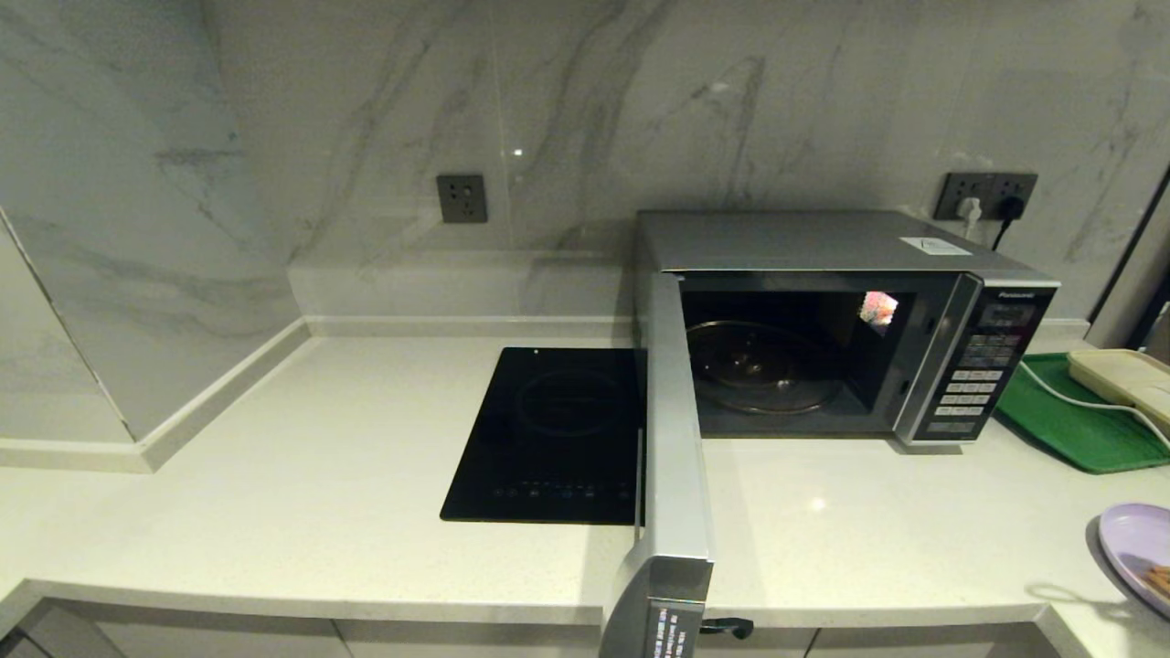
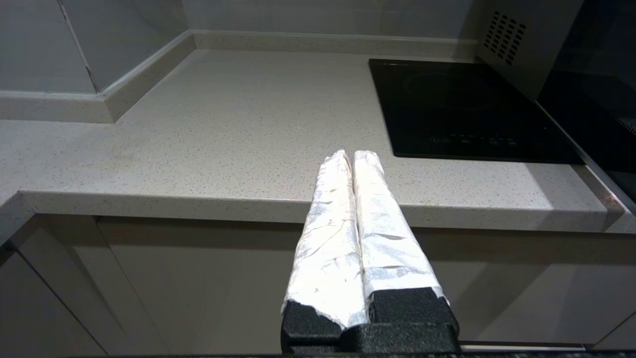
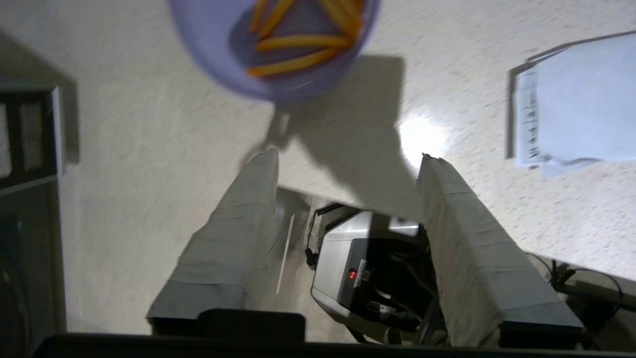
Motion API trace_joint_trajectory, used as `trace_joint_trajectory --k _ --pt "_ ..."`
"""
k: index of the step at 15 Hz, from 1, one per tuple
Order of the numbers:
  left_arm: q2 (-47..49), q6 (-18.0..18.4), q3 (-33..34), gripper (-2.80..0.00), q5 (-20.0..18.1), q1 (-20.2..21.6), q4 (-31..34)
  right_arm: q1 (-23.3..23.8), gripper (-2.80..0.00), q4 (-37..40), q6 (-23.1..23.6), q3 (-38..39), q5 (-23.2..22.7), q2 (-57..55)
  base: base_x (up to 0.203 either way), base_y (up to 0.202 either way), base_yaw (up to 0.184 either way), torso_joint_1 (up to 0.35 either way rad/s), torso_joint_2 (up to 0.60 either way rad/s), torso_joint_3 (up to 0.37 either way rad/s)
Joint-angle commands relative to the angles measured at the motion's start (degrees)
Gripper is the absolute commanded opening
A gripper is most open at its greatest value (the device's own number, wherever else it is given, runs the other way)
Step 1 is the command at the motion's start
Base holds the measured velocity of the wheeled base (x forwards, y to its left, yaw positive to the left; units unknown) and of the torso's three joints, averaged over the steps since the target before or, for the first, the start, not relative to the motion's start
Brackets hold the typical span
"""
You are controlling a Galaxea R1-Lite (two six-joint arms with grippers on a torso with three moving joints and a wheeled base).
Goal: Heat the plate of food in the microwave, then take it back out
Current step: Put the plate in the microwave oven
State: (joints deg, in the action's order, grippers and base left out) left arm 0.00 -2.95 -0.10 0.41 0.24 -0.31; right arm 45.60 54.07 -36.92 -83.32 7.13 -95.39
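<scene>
The silver microwave [image 1: 841,320] stands at the back right of the counter, its door [image 1: 676,439] swung wide open toward me and its glass turntable [image 1: 763,366] bare. The pale lavender plate of food [image 1: 1138,553] lies at the counter's front right edge, partly cut off in the head view. In the right wrist view the plate [image 3: 276,44] with its orange sticks sits beyond my right gripper [image 3: 348,156], which is open, empty and apart from it. My left gripper [image 2: 350,156] is shut on nothing, held higher than the counter top, before its front edge.
A black induction cooktop [image 1: 548,434] is set into the counter left of the door. A green tray [image 1: 1079,425] holding a cream box [image 1: 1124,375] with a white cable stands right of the microwave. A white paper [image 3: 576,99] lies on the counter near the plate.
</scene>
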Motion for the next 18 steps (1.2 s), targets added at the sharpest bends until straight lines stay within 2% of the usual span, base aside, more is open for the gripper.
trace_joint_trajectory --k 1,4,6,18 --pt "-0.02 -0.04 0.01 -2.80 0.03 0.02 -0.04 9.53 0.00 -1.82 5.93 1.07 -2.50 -6.13 0.000 0.000 0.000 0.000 0.00 0.000" --pt "0.00 -0.04 0.01 -2.80 0.03 0.02 -0.04 12.47 0.00 -7.01 8.39 3.48 -3.39 -11.80 0.000 0.000 0.000 0.000 0.00 0.000" --pt "-0.09 -0.04 0.01 -2.80 0.03 0.02 -0.04 12.57 0.00 -11.12 8.51 4.66 -3.24 -14.60 0.000 0.000 0.000 0.000 0.00 0.000" --pt "-0.07 -0.04 0.01 -2.80 0.03 0.02 -0.04 11.36 0.00 -20.10 10.02 4.40 -2.82 -26.33 0.000 0.000 0.000 0.000 0.00 0.000"
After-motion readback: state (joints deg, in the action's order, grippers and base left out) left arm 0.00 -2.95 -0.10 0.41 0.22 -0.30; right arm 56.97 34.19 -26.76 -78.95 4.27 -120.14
